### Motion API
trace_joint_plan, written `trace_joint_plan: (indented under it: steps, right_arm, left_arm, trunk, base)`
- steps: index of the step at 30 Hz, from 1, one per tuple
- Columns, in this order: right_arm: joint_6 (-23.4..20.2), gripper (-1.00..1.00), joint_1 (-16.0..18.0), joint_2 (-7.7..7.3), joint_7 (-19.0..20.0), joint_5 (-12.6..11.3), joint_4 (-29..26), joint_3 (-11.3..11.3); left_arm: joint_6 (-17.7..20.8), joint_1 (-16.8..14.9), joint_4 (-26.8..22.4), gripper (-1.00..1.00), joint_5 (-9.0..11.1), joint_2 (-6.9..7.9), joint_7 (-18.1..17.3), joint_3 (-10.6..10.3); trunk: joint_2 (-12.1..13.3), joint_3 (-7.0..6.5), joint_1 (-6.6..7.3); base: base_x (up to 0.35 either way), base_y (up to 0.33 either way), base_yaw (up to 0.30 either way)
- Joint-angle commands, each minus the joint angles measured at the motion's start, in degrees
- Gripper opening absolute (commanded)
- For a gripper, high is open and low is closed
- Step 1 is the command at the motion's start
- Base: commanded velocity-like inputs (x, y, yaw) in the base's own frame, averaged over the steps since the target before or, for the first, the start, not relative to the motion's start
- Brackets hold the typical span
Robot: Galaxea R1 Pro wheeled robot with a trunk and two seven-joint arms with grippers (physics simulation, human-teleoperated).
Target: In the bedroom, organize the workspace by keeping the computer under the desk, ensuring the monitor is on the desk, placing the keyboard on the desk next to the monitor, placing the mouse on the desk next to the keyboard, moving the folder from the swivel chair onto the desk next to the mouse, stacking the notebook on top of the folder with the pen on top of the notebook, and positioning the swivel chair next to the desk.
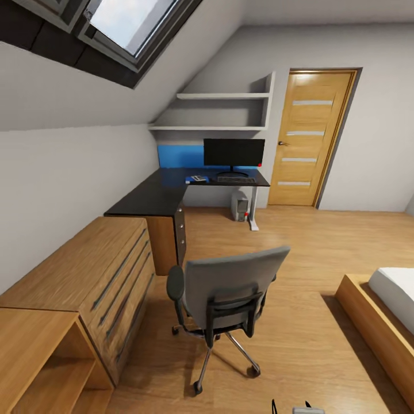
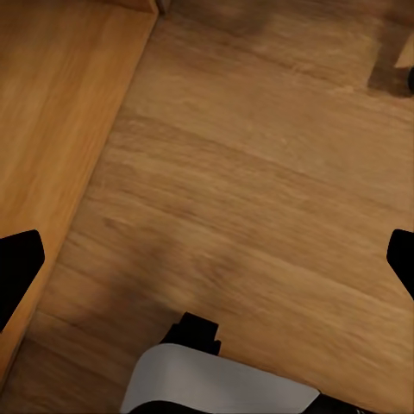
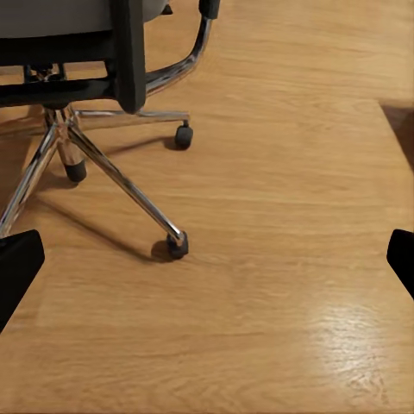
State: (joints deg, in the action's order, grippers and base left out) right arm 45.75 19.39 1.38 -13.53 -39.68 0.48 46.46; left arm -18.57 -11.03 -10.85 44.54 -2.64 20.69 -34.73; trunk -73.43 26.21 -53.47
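Note:
The grey swivel chair (image 1: 230, 290) stands in the middle of the wooden floor with its backrest toward me, which hides the seat and any folder on it. Beyond it is the black L-shaped desk (image 1: 167, 192). On the desk stand the black monitor (image 1: 234, 153), the keyboard (image 1: 236, 180) in front of it, and a small flat item (image 1: 198, 179) to the keyboard's left that is too small to name. The computer tower (image 1: 240, 205) sits under the desk. My left gripper (image 2: 207, 259) hangs open over bare floor. My right gripper (image 3: 207, 259) is open above the floor, near the chair's wheeled base (image 3: 103, 155).
A long wooden dresser (image 1: 98, 276) and a low open shelf unit (image 1: 40, 356) line the left wall under the sloped ceiling. A bed (image 1: 391, 305) juts in at the right. A closed wooden door (image 1: 313, 138) is beside the desk. Open floor lies between chair and bed.

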Motion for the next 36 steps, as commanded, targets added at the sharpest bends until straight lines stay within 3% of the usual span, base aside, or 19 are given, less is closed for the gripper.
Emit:
trace_joint_plan:
  steps: [1,36]
  right_arm:
    - [0.0,1.0,0.0,0.03,-0.5,0.0,0.0,0.5]
    - [0.0,1.0,0.0,0.11,-0.4,0.2,0.1,0.7]
  left_arm:
    - [-0.2,0.0,0.0,1.0,0.4,0.01,0.3,-0.5]
    - [0.2,0.0,-0.1,1.0,0.4,0.04,-0.2,-0.6]
  trunk:
    - [-0.5,0.24,-0.23]
    - [-14.5,6.43,-7.91]
  base:
    - [0.0,0.0,0.0]
    - [0.0,0.0,-0.055]
